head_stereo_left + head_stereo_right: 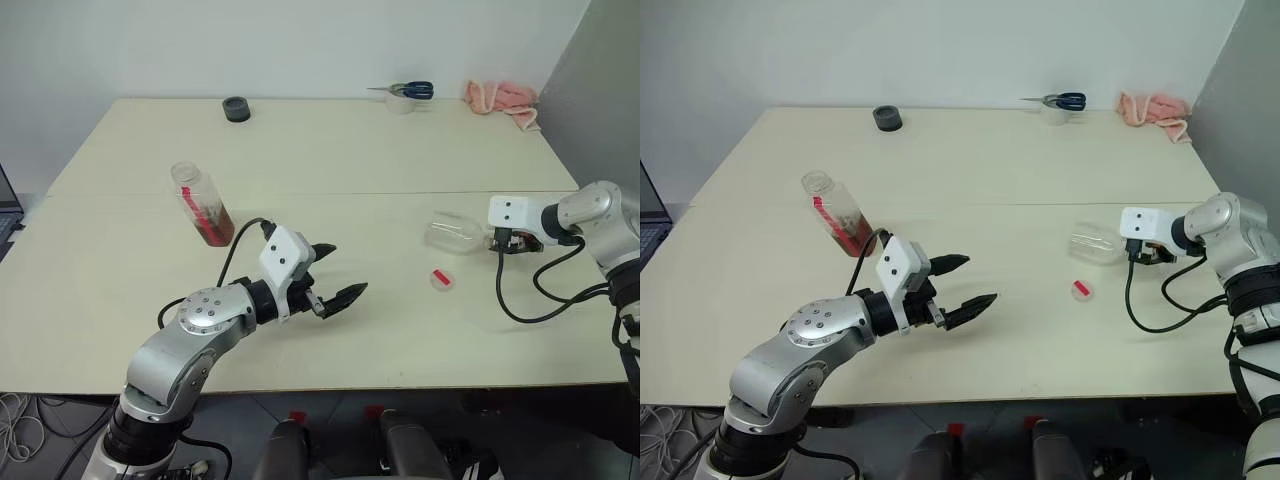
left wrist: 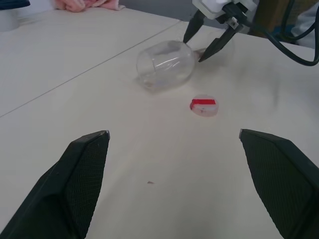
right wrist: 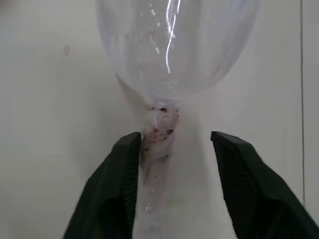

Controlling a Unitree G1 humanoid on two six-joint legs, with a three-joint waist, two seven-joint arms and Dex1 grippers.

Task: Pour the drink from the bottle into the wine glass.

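The bottle [image 1: 203,205] stands uncapped at the table's left, with the reddish drink [image 1: 216,228] low inside it. Its red-and-white cap [image 1: 440,279] lies on the table near the right. The wine glass [image 1: 455,233] lies on its side beside the cap, bowl pointing left. My right gripper [image 3: 175,135] straddles its stem [image 3: 158,149]: one finger touches the stem and the other stands apart; it is half open and closing. My left gripper [image 1: 346,268] hovers open and empty over the table's middle front, right of the bottle and pointing toward the glass [image 2: 164,63].
A black tape roll [image 1: 236,109] sits at the back. Scissors on a white roll [image 1: 408,92] and a pink cloth [image 1: 502,98] lie at the far right corner. A black cable [image 1: 520,300] hangs in a loop from my right arm.
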